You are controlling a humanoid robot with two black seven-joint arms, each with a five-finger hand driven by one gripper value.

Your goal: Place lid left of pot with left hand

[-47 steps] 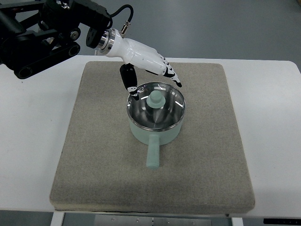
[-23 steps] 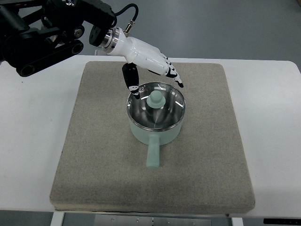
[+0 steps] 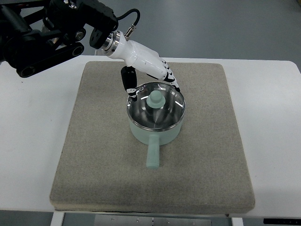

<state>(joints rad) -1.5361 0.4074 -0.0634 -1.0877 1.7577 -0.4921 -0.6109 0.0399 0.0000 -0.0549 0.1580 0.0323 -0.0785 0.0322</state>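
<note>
A mint-green pot (image 3: pixel 155 134) stands in the middle of the grey mat (image 3: pixel 94 155), its handle pointing toward the near edge. A glass lid (image 3: pixel 167 110) with a steel rim and a mint-green knob (image 3: pixel 154 100) sits on the pot. My left hand (image 3: pixel 153 80), white with black finger joints, reaches in from the upper left and hovers over the lid's far rim. Its fingers (image 3: pixel 173 81) are extended and its thumb (image 3: pixel 130 87) hangs down by the left rim. It holds nothing. The right arm is out of view.
The mat lies on a white table (image 3: pixel 33 141). The black left arm (image 3: pixel 42 33) crosses the upper left corner. Bare mat stretches to the left of the pot.
My left hand has lowered and tilted toward the lid's far rim, the fingertips drawing in slightly. Pot and lid have not moved.
</note>
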